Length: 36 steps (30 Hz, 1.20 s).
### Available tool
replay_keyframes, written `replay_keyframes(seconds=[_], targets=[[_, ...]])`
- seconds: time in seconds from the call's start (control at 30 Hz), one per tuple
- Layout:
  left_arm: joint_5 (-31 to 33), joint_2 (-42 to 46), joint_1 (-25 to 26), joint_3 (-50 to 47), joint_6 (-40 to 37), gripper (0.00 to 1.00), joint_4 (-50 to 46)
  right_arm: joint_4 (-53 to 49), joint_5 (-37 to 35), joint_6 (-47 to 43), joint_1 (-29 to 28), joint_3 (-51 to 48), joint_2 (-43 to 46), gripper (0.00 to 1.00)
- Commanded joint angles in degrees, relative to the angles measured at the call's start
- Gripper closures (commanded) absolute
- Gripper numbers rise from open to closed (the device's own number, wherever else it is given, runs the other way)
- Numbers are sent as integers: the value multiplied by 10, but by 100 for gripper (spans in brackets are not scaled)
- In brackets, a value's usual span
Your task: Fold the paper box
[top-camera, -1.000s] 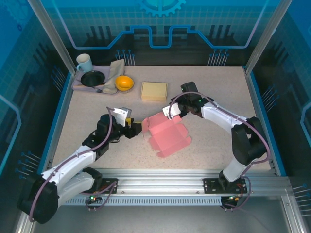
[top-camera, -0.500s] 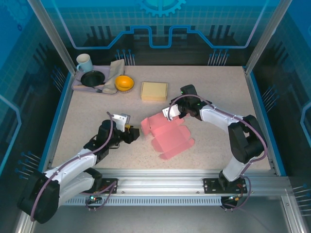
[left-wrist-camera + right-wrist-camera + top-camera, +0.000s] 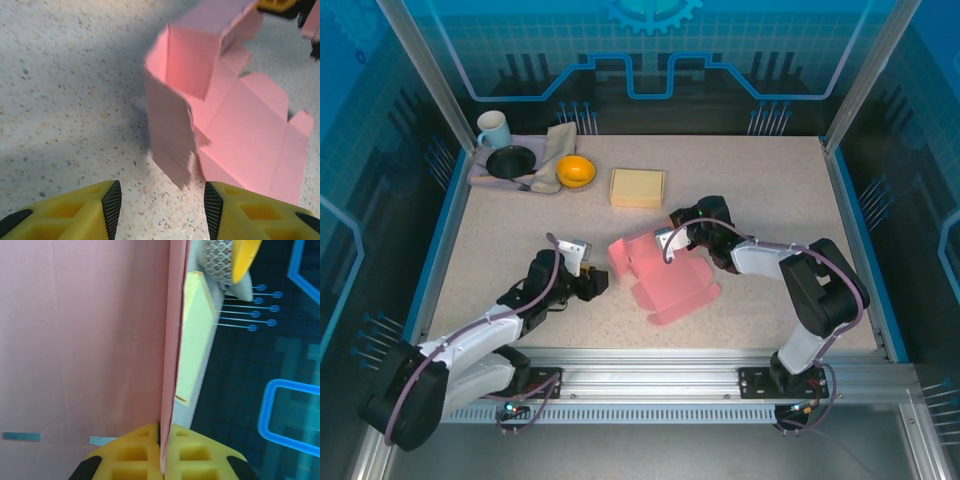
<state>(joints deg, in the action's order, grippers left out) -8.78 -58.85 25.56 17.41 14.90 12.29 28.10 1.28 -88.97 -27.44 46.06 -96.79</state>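
The right claw is clenched on a raised panel of the box; the panel edge sits pinched between its fingers, probably to steady the sheet while other walls are turned up; the rest of the box lies on the table, just below this claw. The right arm reaches low, wrist bent inward. The left claw is released and empty; an upright box wall stands just ahead of its tips, apparently not touching, placed for a push or pinch; the left arm lies low, stretched toward it.
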Motion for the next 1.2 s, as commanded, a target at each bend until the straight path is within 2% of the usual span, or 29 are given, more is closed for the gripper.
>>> replay_keyframes(seconds=[0.0, 0.13, 0.3, 0.5, 0.6, 0.8, 1.17], targets=[[4, -14, 15, 17, -14, 50, 5, 82, -17, 10, -8, -15, 0, 100], [18, -21, 18, 19, -15, 50, 7, 113, -12, 26, -9, -36, 12, 100], [84, -27, 17, 37, -28, 50, -13, 156, -34, 35, -13, -60, 13, 100], [140, -12, 19, 37, -27, 57, -4, 184, -57, 40, -13, -80, 4, 100], [164, 2, 18, 28, -33, 58, 5, 195, -61, 41, -15, -89, 4, 100], [120, -45, 17, 55, -45, 57, 7, 206, -68, 40, -20, -108, 12, 100], [83, -119, 18, 95, -67, 57, 42, 209, -79, 40, -26, -119, 5, 100]])
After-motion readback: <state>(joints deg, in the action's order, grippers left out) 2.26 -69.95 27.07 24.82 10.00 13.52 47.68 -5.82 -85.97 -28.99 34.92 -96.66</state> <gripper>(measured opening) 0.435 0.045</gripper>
